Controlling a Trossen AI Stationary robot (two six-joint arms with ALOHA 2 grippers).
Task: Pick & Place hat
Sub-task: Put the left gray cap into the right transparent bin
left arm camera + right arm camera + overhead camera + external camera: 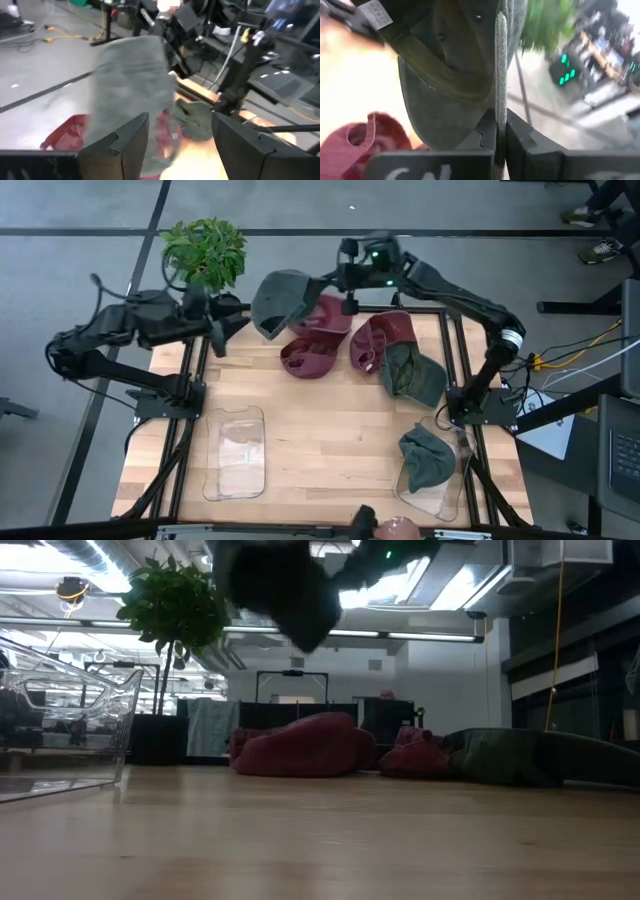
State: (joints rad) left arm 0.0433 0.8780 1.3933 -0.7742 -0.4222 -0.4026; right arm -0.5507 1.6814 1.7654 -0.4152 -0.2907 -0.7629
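A dark green hat (282,300) hangs in the air over the table's far edge, and my right gripper (328,282) is shut on it. In the low view the hat (290,590) shows high up as a dark shape. My left gripper (228,320) stands open just left of the hat, touching nothing; its wrist view shows the hat (132,85) ahead of its spread fingers. A second green hat (428,458) lies in the clear tray (452,490) at the near right. My right gripper pinches the hat's rim (501,95) between its two shut fingers, which lie along the edge, the hollow inside with its sweatband to one side. The fingers come nearly level from the table's right. The hat is lifted clear of the table and hangs out past the fingertips.
Three maroon hats (322,320) (308,360) (380,340) and a green hat (412,372) lie at the table's far middle. A clear tray (235,452) sits at the near left. A potted plant (205,250) stands beyond the far left corner.
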